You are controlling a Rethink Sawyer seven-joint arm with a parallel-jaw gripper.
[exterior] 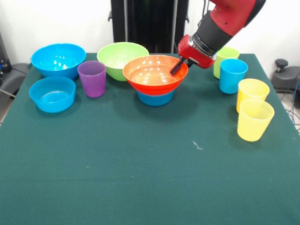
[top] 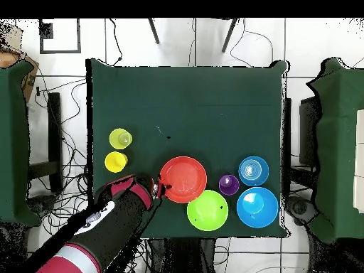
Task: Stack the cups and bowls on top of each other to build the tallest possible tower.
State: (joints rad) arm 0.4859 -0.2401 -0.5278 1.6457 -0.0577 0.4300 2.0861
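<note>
The wide orange bowl sits on a small blue bowl at mid table, a two-piece tower. My gripper is at the orange bowl's right rim, its fingers closed over the rim. In the overhead view the gripper meets the orange bowl at its left edge. The purple cup stands alone, left of the tower. The lime green cup, the blue cup and two yellow cups stand at the right.
The lime green bowl stands just behind the tower. The large blue bowl and another small blue bowl are at the far left. My arm hides the blue and green cups in the overhead view.
</note>
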